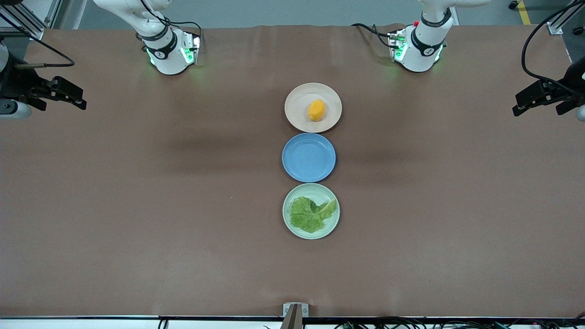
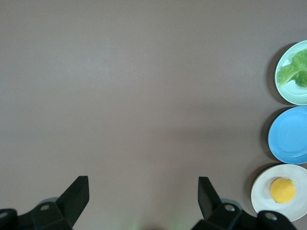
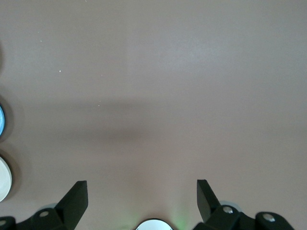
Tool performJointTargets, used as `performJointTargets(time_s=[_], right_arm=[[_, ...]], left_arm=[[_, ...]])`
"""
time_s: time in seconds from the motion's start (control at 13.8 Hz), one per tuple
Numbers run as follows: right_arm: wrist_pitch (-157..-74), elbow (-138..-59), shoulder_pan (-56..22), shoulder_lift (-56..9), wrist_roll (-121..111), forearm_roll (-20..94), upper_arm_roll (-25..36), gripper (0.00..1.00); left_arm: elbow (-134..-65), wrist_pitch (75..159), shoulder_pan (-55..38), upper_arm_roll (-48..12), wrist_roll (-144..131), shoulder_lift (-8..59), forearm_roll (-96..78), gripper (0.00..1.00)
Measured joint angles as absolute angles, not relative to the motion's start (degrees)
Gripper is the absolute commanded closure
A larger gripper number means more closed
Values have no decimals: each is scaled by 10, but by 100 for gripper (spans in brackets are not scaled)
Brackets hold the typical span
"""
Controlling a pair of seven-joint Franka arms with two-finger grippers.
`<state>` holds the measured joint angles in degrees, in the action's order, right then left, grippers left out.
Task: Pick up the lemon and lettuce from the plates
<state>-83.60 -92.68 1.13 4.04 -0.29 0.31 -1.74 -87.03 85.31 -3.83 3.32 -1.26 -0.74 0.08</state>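
Note:
The lemon [image 1: 316,110] lies on the beige-pink plate [image 1: 295,107], the plate closest to the robot bases. The lettuce [image 1: 311,213] lies on the mint green plate [image 1: 315,191], the plate nearest the front camera. My left gripper [image 1: 515,106] hangs open and empty over the left arm's end of the table. My right gripper [image 1: 83,100] hangs open and empty over the right arm's end. The left wrist view shows its open gripper [image 2: 144,184] over bare table, with the lemon [image 2: 282,189] and lettuce [image 2: 297,72] off to one side. The right wrist view shows its open gripper [image 3: 142,188] over bare table.
A blue plate [image 1: 309,157] with nothing on it sits between the two task plates; the three form a line down the table's middle. It also shows in the left wrist view [image 2: 290,135]. A brown mat covers the table.

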Motion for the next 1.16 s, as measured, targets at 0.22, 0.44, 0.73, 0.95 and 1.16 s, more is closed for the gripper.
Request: performJointTargets(time_s=[0.22, 0.44, 0.73, 0.95, 1.16], right_arm=[[-839, -927, 11, 40, -3, 3, -17, 0], [-840, -927, 11, 40, -3, 3, -18, 0], [-840, -927, 10, 40, -3, 3, -17, 0], [-840, -927, 9, 40, -3, 3, -15, 0], [-840, -928, 4, 40, -3, 4, -14, 0]], left_arm=[[-870, 853, -38, 33, -13, -7, 1, 0], [-870, 853, -38, 33, -21, -7, 1, 0], [-871, 853, -46, 30, -38, -3, -11, 0], [-872, 854, -76, 17, -85, 32, -28, 0], [-870, 891, -139, 9, -197, 91, -28, 0]])
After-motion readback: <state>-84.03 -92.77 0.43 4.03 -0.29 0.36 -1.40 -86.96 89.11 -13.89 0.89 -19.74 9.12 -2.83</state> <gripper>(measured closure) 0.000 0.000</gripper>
